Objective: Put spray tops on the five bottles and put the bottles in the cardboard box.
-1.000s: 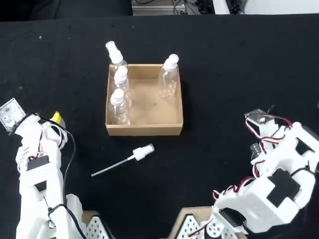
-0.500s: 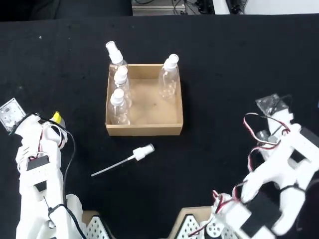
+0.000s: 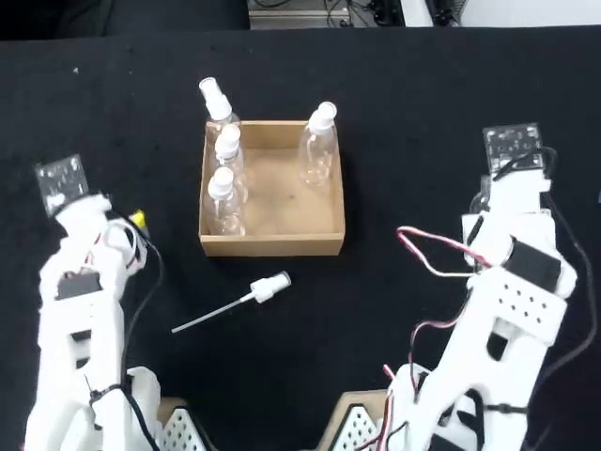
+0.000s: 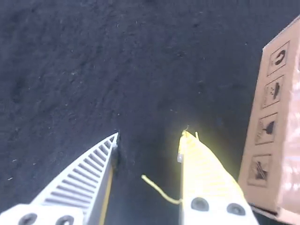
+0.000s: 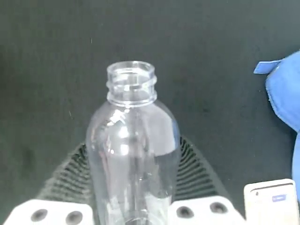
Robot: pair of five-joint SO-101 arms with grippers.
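Four capped bottles [image 3: 222, 193] are at the cardboard box [image 3: 272, 246]. Two stand inside along the wall nearer the left arm and one stands in the far corner on the other side. The corner bottle [image 3: 216, 101] is at the far corner on the left arm's side, and I cannot tell whether it is inside or just behind the wall.

The fifth bottle [image 5: 132, 117] has no top. Its neck is open, and the right claw [image 5: 135, 150] is clenched around its body, holding it over the tabletop [image 3: 413, 113] well off to the side of the box. The last spray top [image 3: 269, 286] lies on the tabletop just in front of the box, its long dip tube pointing toward the left arm. The left claw [image 4: 150, 136] is released, with its fingers spread and nothing between them. It hangs low over bare tabletop, with the box's side wall close by.

Capping this last bottle looks like the step in hand, with the boxing left to do. The next move probably falls to the left claw. It would need to go to the spray top, take it by the head rather than the thin tube, and carry it to the bottle. The tube then has to be threaded into the narrow neck while the right claw keeps the bottle steady and upright, which calls for careful alignment.
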